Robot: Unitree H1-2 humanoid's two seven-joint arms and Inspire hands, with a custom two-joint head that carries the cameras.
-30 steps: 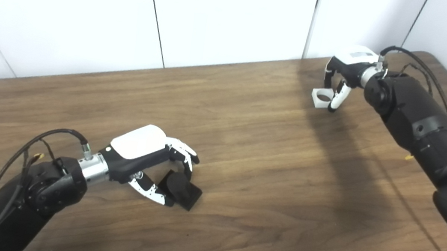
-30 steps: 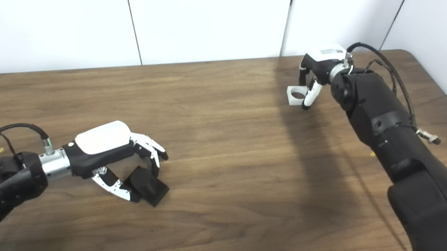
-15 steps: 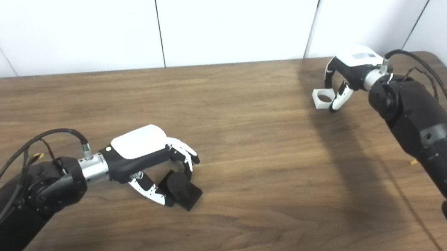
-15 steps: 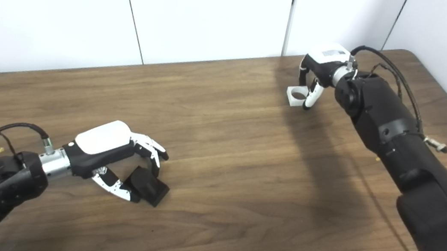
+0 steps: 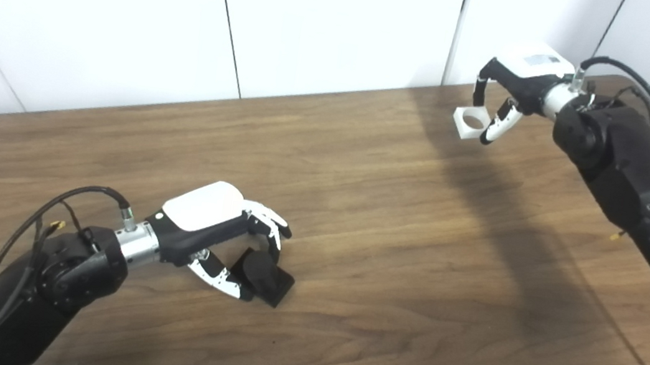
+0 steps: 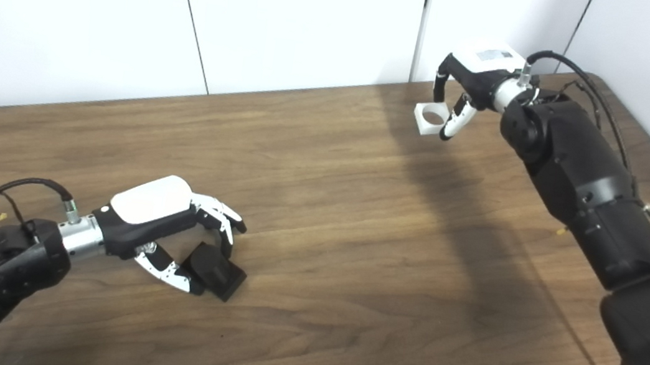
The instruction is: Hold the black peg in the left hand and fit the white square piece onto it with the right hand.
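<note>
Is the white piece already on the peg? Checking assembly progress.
No: the white square piece is in the right hand, far from the black peg.

Peg [image 5: 261,274] near-left on table [image 5: 394,229] — square piece [image 5: 471,121] far-right, above it.

The scene is bright and even, with soft light that seems to come from above. The white wall [image 5: 334,20] is almost overexposed and shows little detail. The wooden table [image 5: 359,212] has a mild pale sheen near its centre, no hard glare. A broad, soft shadow of the right arm [image 5: 634,173] falls on the wood, starting below the fingers of the right hand [image 5: 517,82] and running toward the near edge. A small dark shadow sits under the fingers of the left hand [image 5: 219,225]. Both views are slightly soft, and fine details look a little blurred.
</note>
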